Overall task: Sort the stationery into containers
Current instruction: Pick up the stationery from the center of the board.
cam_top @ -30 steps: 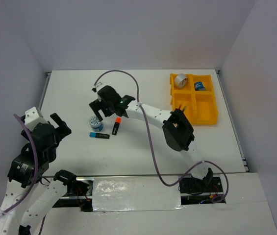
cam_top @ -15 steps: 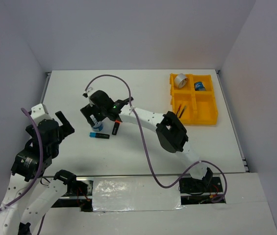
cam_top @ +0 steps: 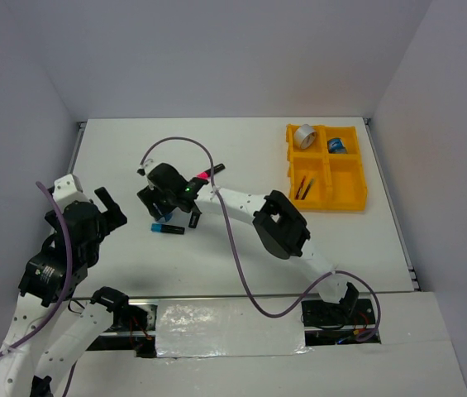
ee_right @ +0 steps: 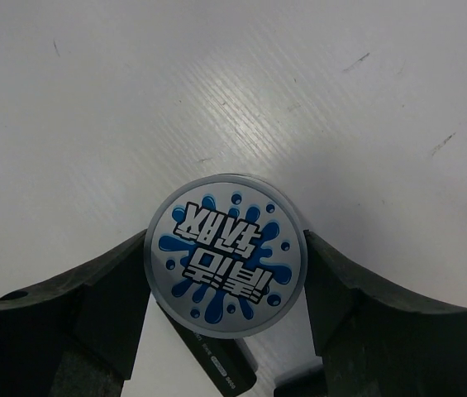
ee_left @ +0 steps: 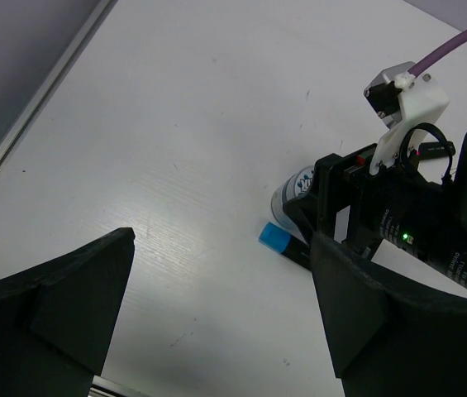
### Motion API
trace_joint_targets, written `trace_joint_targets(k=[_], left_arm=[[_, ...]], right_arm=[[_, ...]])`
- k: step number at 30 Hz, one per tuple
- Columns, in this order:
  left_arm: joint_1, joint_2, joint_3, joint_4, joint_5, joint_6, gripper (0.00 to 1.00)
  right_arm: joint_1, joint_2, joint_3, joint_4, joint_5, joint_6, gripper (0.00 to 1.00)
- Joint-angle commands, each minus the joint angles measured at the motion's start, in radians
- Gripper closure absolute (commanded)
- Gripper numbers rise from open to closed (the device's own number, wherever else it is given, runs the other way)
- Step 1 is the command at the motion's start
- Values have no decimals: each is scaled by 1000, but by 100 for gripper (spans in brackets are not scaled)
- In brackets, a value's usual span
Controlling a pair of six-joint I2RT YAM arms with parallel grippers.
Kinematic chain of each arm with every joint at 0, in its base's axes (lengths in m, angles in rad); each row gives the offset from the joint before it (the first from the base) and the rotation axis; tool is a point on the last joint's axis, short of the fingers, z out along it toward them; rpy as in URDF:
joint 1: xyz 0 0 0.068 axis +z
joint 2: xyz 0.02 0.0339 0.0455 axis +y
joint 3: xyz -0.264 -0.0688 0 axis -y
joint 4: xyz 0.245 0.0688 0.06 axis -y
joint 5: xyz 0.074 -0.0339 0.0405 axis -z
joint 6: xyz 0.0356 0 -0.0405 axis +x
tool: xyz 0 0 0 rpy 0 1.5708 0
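Observation:
A blue-white tub stands upright on the white table, and my right gripper [ee_right: 225,277] is shut on it, a finger pressed to each side. A black highlighter body [ee_right: 216,360] lies just under the tub. From above, the right gripper [cam_top: 160,211] covers the tub. The blue-capped highlighter [cam_top: 167,228] lies just in front, the orange-capped one [cam_top: 193,217] beside it, and a pink-capped one [cam_top: 210,171] behind the arm. My left gripper [cam_top: 111,208] stands open to the left, holding nothing. The yellow tray [cam_top: 357,198] holds a silver tape ring [cam_top: 303,136], a blue tape roll [cam_top: 335,145] and two pens [cam_top: 302,186].
In the left wrist view the tub and the blue cap [ee_left: 276,237] sit close against the right gripper [ee_left: 357,207], with the open left gripper [ee_left: 223,273] over bare table. A purple cable [cam_top: 175,142] loops above the right wrist. The table's left rail [cam_top: 74,153] runs nearby.
My right gripper moved left and down over the tub, and its fingers came in against the tub's sides. The left arm shifted slightly and then stayed still.

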Motion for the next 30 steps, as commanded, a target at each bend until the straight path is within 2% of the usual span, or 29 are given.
trace_joint_targets(k=[1,3,4,5,8,12,15,17,20,22,27,30], left_arm=[[5,-11,3,44,11,33,1],[5,-10,5,46,14,34,1],[5,-10,3,46,14,34,1],[5,-10,3,46,14,36,1],[5,-10,2,48,19,37,1],[5,-11,2,49,19,39,1],[5,-17,2,51,22,40,1],[5,-25,2,54,25,43,1],[5,-31,-1,60,34,49,1],[5,-29,0,61,40,52,1],[5,-28,-4,72,60,65,1],[5,-19,-6,80,75,75,1]], right_arm=[[8,-47,-33,78,-28,18,77],[5,-64,-36,88,-28,22,81],[8,-86,-41,91,-48,21,91],[7,-103,-48,95,-45,22,92],[-7,-203,-90,126,-45,7,94],[-94,-368,-132,88,-26,28,97],[-232,-541,-267,121,-36,68,97],[-361,-644,-340,85,94,119,100],[-550,-741,-422,54,206,179,100],[-666,-761,-453,52,348,206,100],[-814,-655,-386,57,613,239,100],[-869,-473,-198,8,644,219,100]])
